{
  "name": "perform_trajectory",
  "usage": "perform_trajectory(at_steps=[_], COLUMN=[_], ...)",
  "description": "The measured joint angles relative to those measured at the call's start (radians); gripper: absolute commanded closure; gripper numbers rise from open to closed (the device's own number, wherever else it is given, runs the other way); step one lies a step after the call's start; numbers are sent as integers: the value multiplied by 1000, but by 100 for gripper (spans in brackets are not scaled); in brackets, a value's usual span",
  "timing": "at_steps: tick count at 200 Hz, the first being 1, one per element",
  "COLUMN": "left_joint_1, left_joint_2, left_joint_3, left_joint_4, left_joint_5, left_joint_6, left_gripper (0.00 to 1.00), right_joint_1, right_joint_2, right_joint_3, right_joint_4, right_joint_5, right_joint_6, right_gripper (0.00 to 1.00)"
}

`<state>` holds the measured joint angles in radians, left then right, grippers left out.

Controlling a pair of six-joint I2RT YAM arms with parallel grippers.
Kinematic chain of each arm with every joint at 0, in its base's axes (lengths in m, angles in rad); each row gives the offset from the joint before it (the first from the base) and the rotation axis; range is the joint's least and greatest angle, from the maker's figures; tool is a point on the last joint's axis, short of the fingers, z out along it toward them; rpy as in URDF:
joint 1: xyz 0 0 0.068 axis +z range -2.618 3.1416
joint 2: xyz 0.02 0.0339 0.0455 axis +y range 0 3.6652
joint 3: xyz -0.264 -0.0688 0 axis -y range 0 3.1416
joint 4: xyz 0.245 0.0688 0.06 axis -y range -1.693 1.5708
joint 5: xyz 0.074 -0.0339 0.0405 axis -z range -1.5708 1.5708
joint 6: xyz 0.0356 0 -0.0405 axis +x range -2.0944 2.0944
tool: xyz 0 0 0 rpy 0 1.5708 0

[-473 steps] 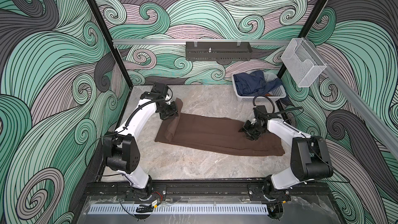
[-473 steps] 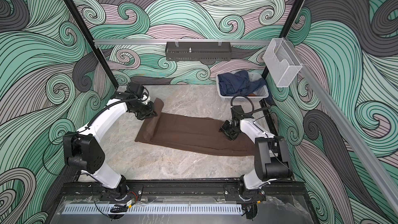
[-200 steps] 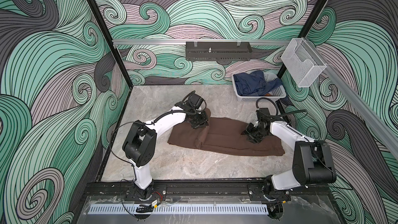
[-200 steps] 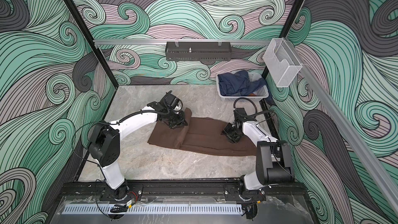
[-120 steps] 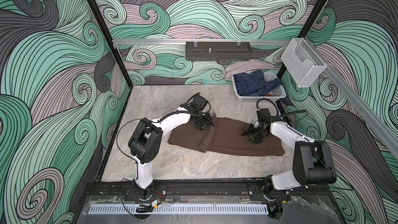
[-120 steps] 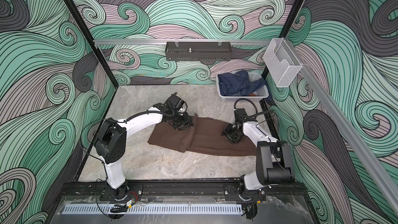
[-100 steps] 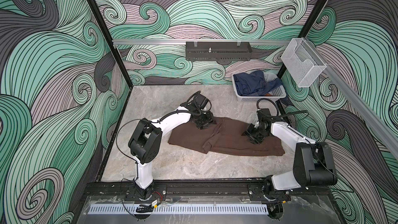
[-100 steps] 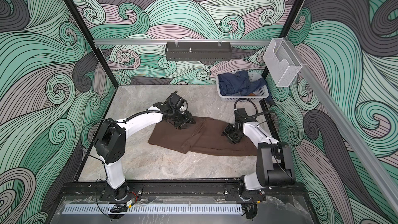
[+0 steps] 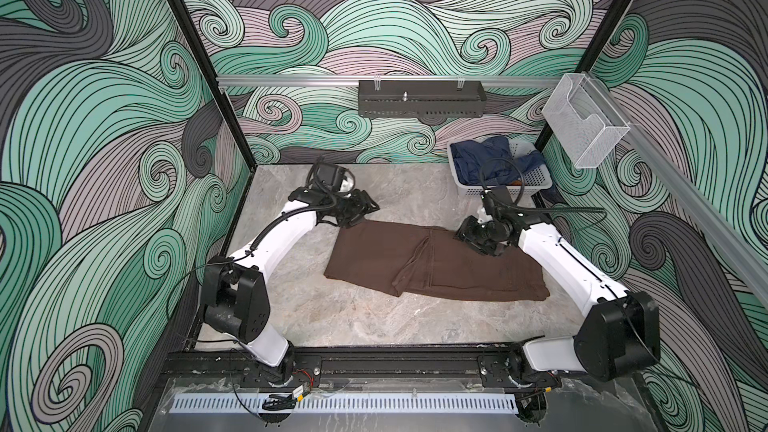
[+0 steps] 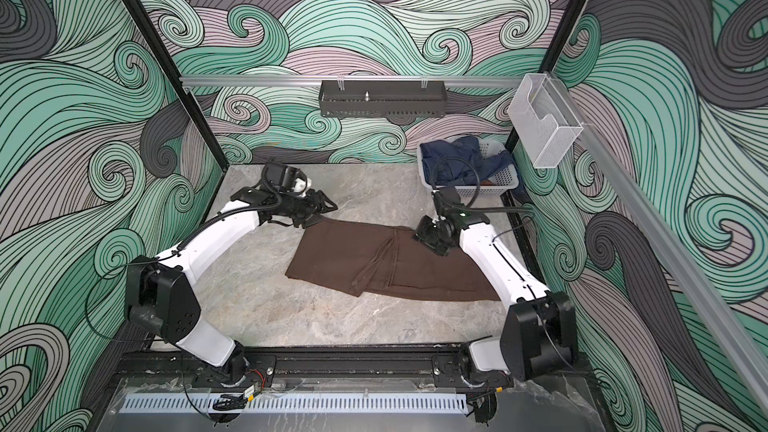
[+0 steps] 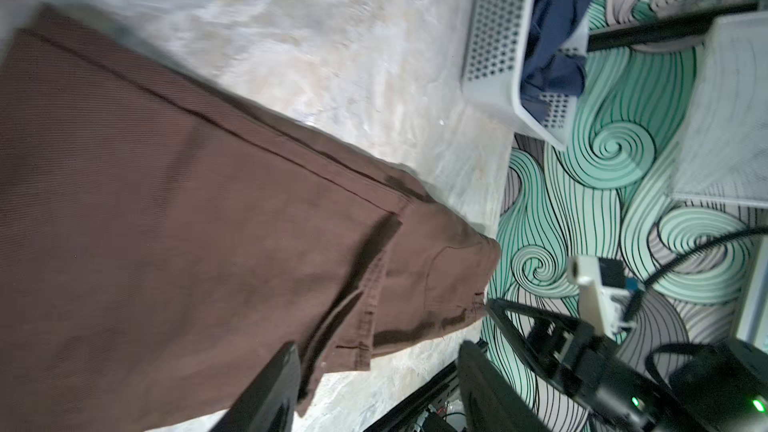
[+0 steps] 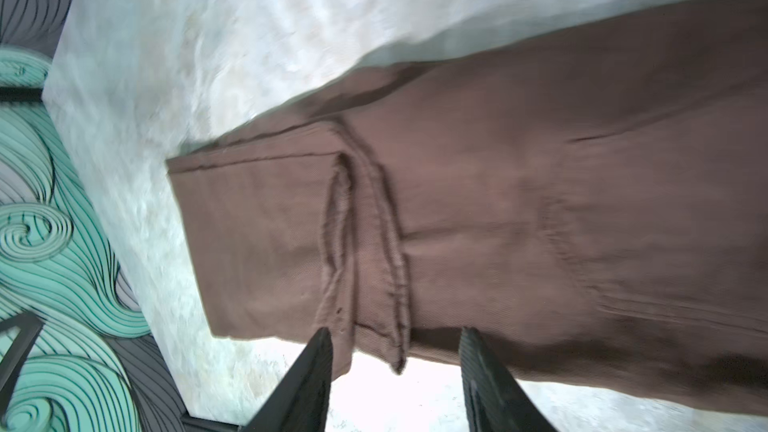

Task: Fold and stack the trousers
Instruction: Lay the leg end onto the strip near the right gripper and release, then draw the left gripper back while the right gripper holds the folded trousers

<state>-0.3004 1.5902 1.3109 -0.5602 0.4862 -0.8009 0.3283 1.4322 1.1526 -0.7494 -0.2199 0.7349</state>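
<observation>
The dark brown trousers [image 9: 374, 259] [image 10: 332, 255] lie flat across the middle of the table, with their left end folded over onto the middle so that a hem edge crosses them. My left gripper [image 9: 365, 214] [image 10: 324, 214] hangs open just off the far left corner of the fold. In the left wrist view [image 11: 378, 384] nothing sits between its fingers, and the trousers [image 11: 166, 201] lie beyond. My right gripper [image 9: 467, 243] [image 10: 424, 245] stands open over the far edge near the folded hem. The right wrist view [image 12: 395, 367] shows bare table between its fingers and the trousers [image 12: 540, 201] past them.
A white perforated basket [image 9: 536, 184] [image 10: 498, 178] with navy blue garments stands in the far right corner, close behind my right arm. A black tray [image 9: 419, 103] hangs on the back wall. A clear wire bin [image 9: 582, 130] hangs on the right rail.
My left gripper carried the trousers' left end rightward over the middle, opened, let it go and drew back to the far left. The right arm has lifted off the trousers and shifted a little back and to the left.
</observation>
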Motion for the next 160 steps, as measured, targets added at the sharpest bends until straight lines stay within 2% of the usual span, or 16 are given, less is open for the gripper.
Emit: perform_trajectory(at_steps=[30, 68, 123, 160], left_joint_1=[130, 220, 305, 334], left_joint_2=[-11, -84, -129, -129], left_joint_3=[-119, -182, -238, -249], left_joint_4=[-20, -41, -53, -61], left_joint_5=[31, 58, 105, 123], left_joint_6=[41, 95, 147, 168], left_gripper=[38, 38, 38, 38], right_joint_1=[160, 285, 357, 356], right_joint_2=[155, 380, 579, 563], right_joint_3=[106, 228, 304, 238], right_joint_4=[23, 73, 148, 156], right_joint_5=[7, -5, -40, -31], right_joint_6=[60, 148, 243, 257], right_gripper=[59, 61, 60, 60])
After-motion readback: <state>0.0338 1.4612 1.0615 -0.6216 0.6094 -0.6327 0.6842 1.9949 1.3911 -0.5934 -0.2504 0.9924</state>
